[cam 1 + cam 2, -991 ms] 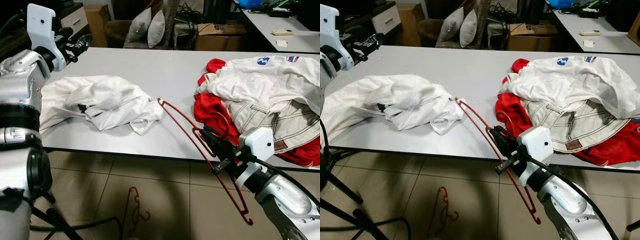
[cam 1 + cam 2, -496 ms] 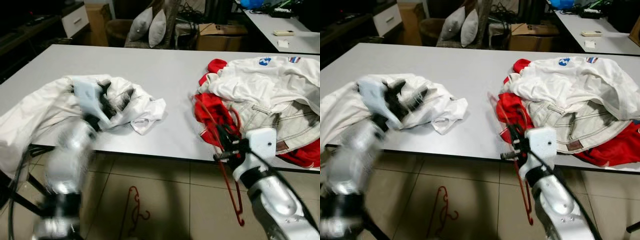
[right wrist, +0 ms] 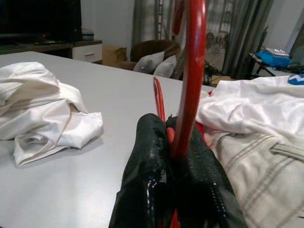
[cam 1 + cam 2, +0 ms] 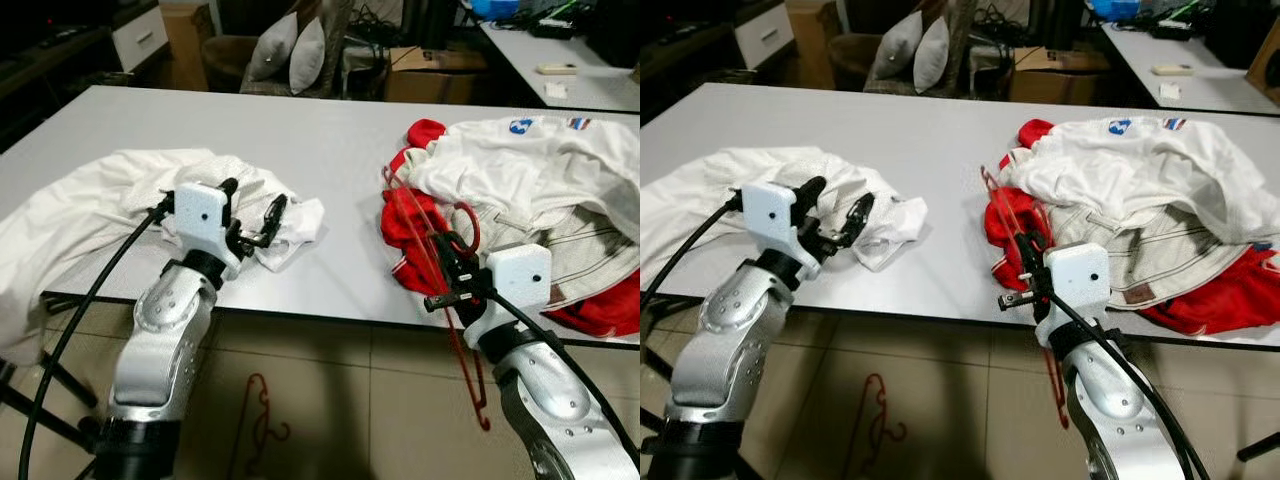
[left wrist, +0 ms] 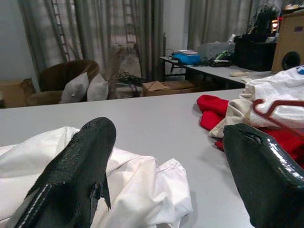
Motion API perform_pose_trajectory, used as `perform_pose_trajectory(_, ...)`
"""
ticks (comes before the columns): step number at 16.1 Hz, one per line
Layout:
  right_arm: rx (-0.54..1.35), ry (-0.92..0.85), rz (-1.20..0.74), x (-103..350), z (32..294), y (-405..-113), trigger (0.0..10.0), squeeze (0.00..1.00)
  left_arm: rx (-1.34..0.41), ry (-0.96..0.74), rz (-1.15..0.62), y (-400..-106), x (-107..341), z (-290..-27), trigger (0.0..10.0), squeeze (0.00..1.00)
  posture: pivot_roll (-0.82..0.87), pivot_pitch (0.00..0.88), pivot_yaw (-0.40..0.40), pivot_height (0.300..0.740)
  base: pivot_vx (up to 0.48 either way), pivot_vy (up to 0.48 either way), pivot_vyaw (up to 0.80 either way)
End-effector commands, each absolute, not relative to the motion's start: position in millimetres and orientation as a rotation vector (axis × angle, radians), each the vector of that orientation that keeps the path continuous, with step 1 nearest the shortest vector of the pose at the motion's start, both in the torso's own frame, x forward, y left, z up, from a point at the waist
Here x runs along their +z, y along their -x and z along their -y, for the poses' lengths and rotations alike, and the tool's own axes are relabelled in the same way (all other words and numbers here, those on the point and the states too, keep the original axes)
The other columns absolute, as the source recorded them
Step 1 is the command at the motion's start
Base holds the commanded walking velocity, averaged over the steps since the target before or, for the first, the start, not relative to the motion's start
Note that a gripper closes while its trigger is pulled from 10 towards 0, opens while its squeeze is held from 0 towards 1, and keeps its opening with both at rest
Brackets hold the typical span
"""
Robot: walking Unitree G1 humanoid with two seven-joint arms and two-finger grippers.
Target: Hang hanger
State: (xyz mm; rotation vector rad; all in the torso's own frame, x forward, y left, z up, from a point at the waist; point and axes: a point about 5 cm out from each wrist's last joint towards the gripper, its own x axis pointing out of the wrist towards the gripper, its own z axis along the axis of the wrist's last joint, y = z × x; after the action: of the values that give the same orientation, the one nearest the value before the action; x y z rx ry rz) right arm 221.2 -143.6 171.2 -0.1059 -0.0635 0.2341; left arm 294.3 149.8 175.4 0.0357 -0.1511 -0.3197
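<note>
A thin red plastic clothes hanger [image 4: 452,290] is held by the right gripper [image 4: 447,272] at the near edge of the pale grey worktop [image 4: 330,150], in front of the heap of red and white garments [image 4: 520,190]. The right jaws are seen clamped tight on the hanger's bar in the right wrist view, with no gap left between the pads. The hanger's long axis is noted as steep: one end is raised over the red cloth, the other hangs below the worktop edge toward the tiled floor [image 4: 340,390]. The hook is seen curled near the red cloth beside the gripper. The left gripper [image 4: 255,222] is placed over the crumpled white shirt [image 4: 130,200] on the robot's left, jaws spread wide and nothing held between them. The two grippers are well apart, with bare worktop between. The shirt is judged nearer the left arm, the hanger lying to its right. A second red hanger [image 4: 268,420] is seen lying on the floor under the worktop. No rail or hanging place can be made out.
</note>
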Motion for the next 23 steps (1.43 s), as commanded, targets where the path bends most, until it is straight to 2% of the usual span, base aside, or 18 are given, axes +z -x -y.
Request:
perform_pose_trajectory(1,0.234,0.073,0.103,178.9,148.5,-223.3,10.0,0.00,-0.313,-0.077,0.168,-291.7,179.2,-149.4,10.0,0.00,-0.09,0.000,0.016,0.740,0.000,-0.480,0.00)
perform_pose_trajectory(5,0.257,-0.008,0.225,197.3,147.5,-220.2,10.0,0.00,-0.293,-0.101,0.182,-289.7,188.1,-154.1,10.0,0.00,-0.08,0.000,0.010,0.740,0.000,-0.480,0.00)
perform_pose_trajectory(12,0.299,-0.016,0.243,194.9,138.1,-211.8,10.0,0.00,-0.308,-0.100,0.187,-293.5,191.3,-147.7,10.0,0.00,-0.09,0.000,0.036,0.740,0.000,-0.455,0.00)
perform_pose_trajectory(18,0.262,0.020,0.224,192.2,144.9,-213.6,10.0,0.00,-0.312,-0.090,0.183,-297.5,189.5,-139.1,10.0,0.00,-0.10,0.000,0.041,0.740,0.000,0.000,0.00)
perform_pose_trajectory(21,0.258,0.033,0.216,191.5,145.4,-215.1,10.0,0.00,-0.299,-0.074,0.169,-298.9,187.1,-137.2,10.0,0.00,-0.10,0.000,0.037,0.740,0.000,0.480,-0.80)
perform_pose_trajectory(23,0.244,0.059,0.224,193.0,146.2,-216.2,10.0,0.00,-0.269,-0.062,0.140,-301.5,184.0,-139.2,10.0,0.00,-0.10,0.000,0.037,0.740,0.000,0.416,0.00)
